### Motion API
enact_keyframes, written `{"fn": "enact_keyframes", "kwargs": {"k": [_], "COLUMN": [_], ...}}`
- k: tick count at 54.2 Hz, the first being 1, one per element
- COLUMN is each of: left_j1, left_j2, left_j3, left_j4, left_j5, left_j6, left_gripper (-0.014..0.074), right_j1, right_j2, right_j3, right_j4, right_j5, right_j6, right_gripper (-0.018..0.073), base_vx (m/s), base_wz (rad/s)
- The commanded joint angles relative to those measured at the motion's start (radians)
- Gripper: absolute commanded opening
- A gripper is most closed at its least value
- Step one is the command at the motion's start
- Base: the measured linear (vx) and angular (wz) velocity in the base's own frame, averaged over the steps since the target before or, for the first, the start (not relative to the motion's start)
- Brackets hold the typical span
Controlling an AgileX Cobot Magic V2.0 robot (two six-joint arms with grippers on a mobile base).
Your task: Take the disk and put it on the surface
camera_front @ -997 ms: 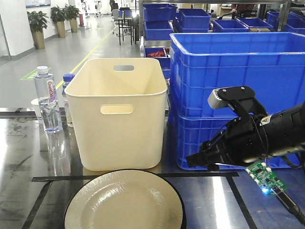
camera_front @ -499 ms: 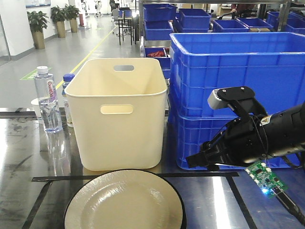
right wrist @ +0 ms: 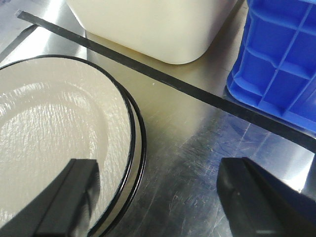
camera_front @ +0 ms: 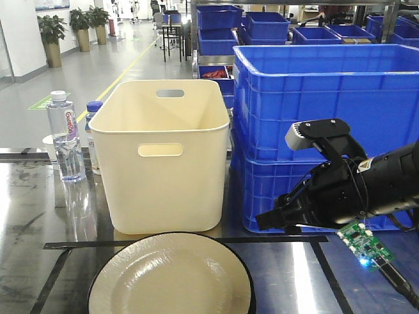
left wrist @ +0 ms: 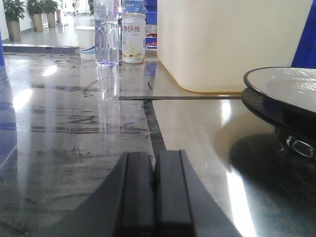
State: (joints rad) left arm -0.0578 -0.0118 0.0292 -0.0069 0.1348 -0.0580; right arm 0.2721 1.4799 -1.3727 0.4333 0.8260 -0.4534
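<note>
The disk [camera_front: 171, 275], a cream plate with a black rim, is seen raised above the glossy desk [camera_front: 26, 216] on a black base, just in front of the cream bin [camera_front: 163, 154] and inside the black tape lines [right wrist: 163, 79]. In the right wrist view two stacked rims are seen, so more than one plate may be there; this cannot be settled.

The right pincer [right wrist: 158, 197] is held wide, one finger above the disk's right part and the other above bare desk to the right of the disk, so that the rim lies between them. Nothing is held. The left pincer [left wrist: 154, 192] is pressed narrow, fingers together, low over the desk to the left of the disk, and is empty.

The right pincer is still, and no grasp of the rim is under way. It is done well if the pincer is lowered until the outer finger slips beneath the raised edge, the rim being closed on squarely. The blue crates [camera_front: 327, 131], just right of the bin, should be kept clear of. A slow lift would then be advised, since a glazed rim may slip.
</note>
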Motion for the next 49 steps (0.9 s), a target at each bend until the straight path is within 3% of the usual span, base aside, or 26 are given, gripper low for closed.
{"fn": "enact_keyframes", "kwargs": {"k": [1,11,21,28,33,41,49], "left_j1": [-0.004,-0.004,-0.004,-0.004,-0.004,-0.004,-0.004], "left_j2": [-0.014,-0.014,-0.014,-0.014,-0.014,-0.014,-0.014], "left_j3": [-0.019,-0.019,-0.019,-0.019,-0.019,-0.019,-0.019], "left_j4": [0.007,0.007,0.007,0.007,0.007,0.007,0.007], "left_j5": [-0.079,-0.079,-0.079,-0.079,-0.079,-0.079,-0.079], "left_j6": [-0.007,-0.007,-0.007,-0.007,-0.007,-0.007,-0.007], "left_gripper": [-0.0007,-0.0007,-0.0007,-0.0007,-0.0007,-0.0007,-0.0007], "right_j1": [-0.004,-0.004,-0.004,-0.005,-0.007,-0.042,-0.161], "right_j2": [-0.045,-0.126,-0.344,-0.535,-0.684,-0.879,-1.045], "right_j3": [-0.035,0.040,0.340,0.559,0.709,0.898,1.063], "right_j4": [0.019,0.035,-0.020,-0.109,-0.205,-0.368,-0.433], "right_j5": [-0.047,-0.101,-0.318,-0.482,-0.598,-0.694,-0.694], "right_j6": [0.002,0.067,0.182,0.301,0.423,0.523,0.548], "right_gripper": [0.0547,0.0525,0.0425,0.0312,0.0186,-0.0010,-0.0013], "base_vx": [0.00,0.00,0.00,0.00,0.00,0.00,0.00], "base_wz": [0.00,0.00,0.00,0.00,0.00,0.00,0.00]}}
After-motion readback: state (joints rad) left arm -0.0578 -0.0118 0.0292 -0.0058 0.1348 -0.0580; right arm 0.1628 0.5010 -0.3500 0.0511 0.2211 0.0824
